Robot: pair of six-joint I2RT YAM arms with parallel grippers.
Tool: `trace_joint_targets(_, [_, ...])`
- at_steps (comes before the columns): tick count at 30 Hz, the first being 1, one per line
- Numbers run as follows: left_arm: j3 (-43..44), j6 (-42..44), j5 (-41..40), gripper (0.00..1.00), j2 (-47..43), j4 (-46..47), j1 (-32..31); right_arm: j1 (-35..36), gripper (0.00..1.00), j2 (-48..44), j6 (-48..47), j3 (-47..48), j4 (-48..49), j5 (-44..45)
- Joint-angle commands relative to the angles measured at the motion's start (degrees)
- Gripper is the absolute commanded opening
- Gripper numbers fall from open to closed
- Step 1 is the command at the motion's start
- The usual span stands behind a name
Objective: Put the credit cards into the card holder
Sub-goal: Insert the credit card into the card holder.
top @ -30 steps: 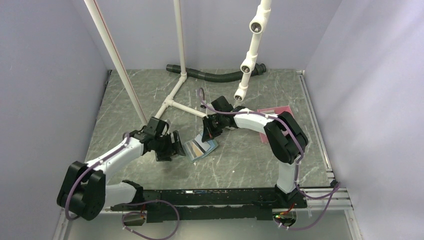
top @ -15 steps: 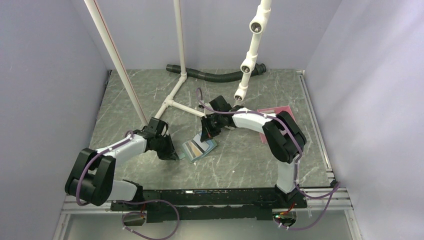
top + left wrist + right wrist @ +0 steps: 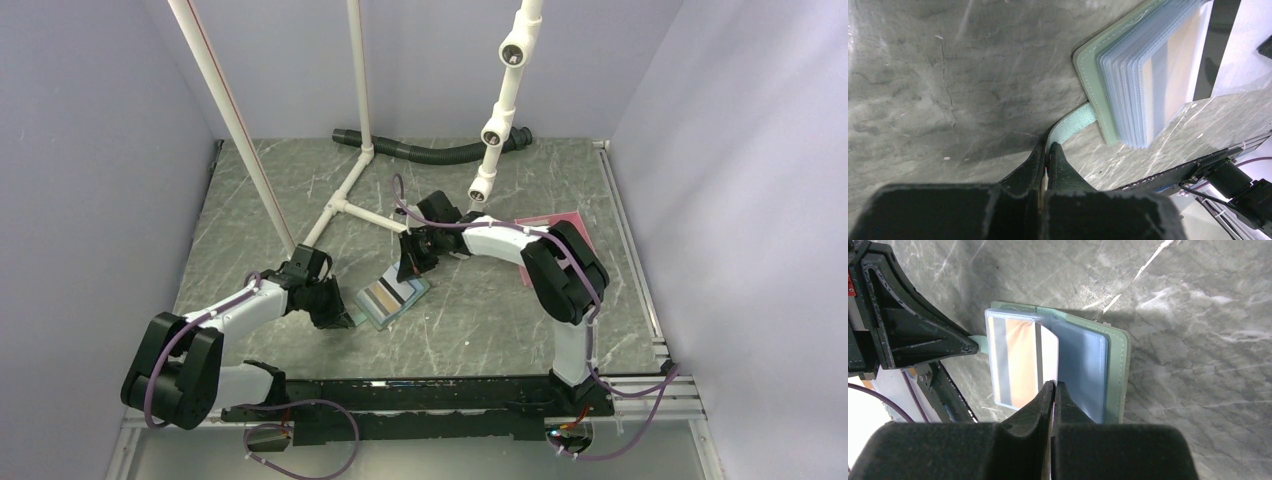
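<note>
The sage-green card holder lies open on the table between both arms. Its clear sleeves fan up, and one sleeve shows a tan/orange credit card with grey and dark stripes. My left gripper is shut on the holder's pale teal strap at its near-left edge. My right gripper is shut on the white edge of the card itself, over the blue inside. From above, the left gripper and right gripper flank the holder. Other credit cards are not visible.
A pink tray lies behind the right arm at the back right. White pipes cross the back left, and a black hose runs along the rear. Purple walls close in on both sides.
My left gripper closed on the holder's strap and drew back toward the near left. The holder opened flatter and slid slightly left, so the striped card now faces up. The right gripper stayed shut.
</note>
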Motion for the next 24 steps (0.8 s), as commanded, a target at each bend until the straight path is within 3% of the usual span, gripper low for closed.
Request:
trace_joint_targets(1, [0.1, 0.0, -1.6, 0.0, 0.2, -2.1, 0.1, 0.4, 0.0, 2.3, -0.4, 1.8, 1.9, -0.8])
trace_joint_targets(19, [0.2, 0.4, -0.8, 0.01, -0.8, -2.1, 0.1, 3.8, 0.0, 4.8, -4.5, 1.1, -3.9, -0.2])
trace_joint_targets(24, [4.8, 1.2, -1.0, 0.27, -8.0, -8.7, 0.0, 3.9, 0.0, 5.1, -4.7, 1.0, -3.5, 0.2])
